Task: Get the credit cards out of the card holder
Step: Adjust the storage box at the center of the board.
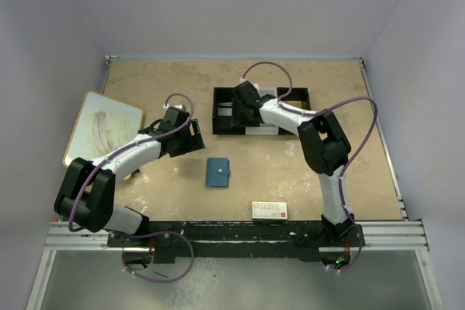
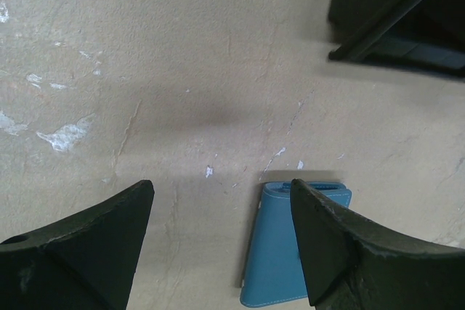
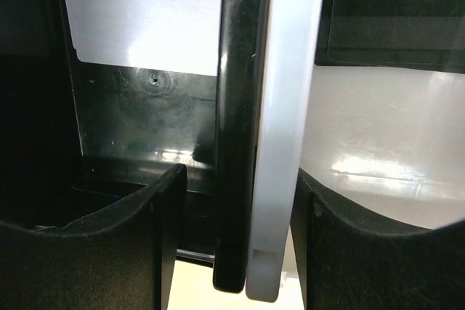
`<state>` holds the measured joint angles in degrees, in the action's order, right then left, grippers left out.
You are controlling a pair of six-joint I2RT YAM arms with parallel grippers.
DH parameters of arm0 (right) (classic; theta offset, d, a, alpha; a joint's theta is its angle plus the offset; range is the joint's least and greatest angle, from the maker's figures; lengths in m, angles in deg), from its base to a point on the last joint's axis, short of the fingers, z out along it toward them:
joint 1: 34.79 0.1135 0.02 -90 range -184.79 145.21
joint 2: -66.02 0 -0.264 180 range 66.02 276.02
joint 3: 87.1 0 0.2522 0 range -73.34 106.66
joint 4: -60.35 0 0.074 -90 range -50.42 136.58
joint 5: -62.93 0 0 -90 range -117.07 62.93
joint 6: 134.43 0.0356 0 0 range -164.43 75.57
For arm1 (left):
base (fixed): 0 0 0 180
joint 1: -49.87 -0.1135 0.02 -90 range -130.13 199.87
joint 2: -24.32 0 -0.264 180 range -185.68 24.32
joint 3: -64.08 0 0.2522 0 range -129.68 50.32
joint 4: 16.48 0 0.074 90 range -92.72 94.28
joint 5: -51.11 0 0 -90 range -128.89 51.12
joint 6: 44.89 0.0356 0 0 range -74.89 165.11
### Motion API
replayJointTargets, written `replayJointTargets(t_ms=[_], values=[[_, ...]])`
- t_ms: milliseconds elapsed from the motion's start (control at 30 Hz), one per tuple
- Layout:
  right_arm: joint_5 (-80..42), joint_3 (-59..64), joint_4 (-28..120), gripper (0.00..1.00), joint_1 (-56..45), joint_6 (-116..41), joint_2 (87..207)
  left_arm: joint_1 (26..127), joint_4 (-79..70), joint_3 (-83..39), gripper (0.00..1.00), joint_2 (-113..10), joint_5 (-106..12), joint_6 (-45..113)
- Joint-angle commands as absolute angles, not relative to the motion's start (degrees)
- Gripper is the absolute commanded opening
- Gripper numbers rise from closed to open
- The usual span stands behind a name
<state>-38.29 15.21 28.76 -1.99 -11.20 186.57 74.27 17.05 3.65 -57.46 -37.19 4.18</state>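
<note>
The card holder is a blue wallet lying closed on the table, its snap tab on top. It also shows in the left wrist view, partly behind my right finger. My left gripper is open and empty, hovering up and to the left of the wallet. My right gripper is partly closed and straddles the black-and-white divider wall of the compartment tray. A pale grey-white card lies in the tray's black compartment. A gold-yellow card is in view in the tray's right-hand compartment.
A white box with red print lies near the front edge. A worn white board sits at the far left. The tray's corner shows in the left wrist view.
</note>
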Motion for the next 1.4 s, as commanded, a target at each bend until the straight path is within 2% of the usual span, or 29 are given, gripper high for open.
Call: replayJointTargets(t_ms=[0,267,400,667,833,900,1100,1367], values=[[-35.96,14.3,27.42,0.59,1.94,-7.12,182.64,74.37,15.75,4.87,0.73,-55.5,-35.67,4.09],[-37.54,15.75,27.11,0.6,5.63,-6.44,181.66,74.31,15.83,6.22,0.73,-54.02,-35.16,3.48],[-40.63,17.19,24.51,0.63,5.77,-7.03,181.61,74.31,16.16,5.71,0.73,-53.55,-34.39,3.32],[-41.12,17.38,28.86,0.64,5.74,-14.5,173.68,74.38,15.36,4.64,0.73,-53.07,-32.82,2.61],[-33.55,13.28,36.47,0.52,5.73,-17.36,169.14,74.35,14.56,3.5,0.7,-53.16,-31.2,0.86],[-28.52,12.08,39.94,0.48,5.78,-17.37,168.88,74.35,15.86,2.85,0.65,-51.9,-27.79,-0.46],[-23.79,14.3,39.44,0.26,6.64,-16.3,174.52,74.34,17.28,5.27,0.68,-38.4,-15.1,-0.88],[-29.73,19.78,33.56,0.2,8.42,-17.45,182.58,74.33,22.25,5.86,0.69,-35.24,-12.88,-0.98]])
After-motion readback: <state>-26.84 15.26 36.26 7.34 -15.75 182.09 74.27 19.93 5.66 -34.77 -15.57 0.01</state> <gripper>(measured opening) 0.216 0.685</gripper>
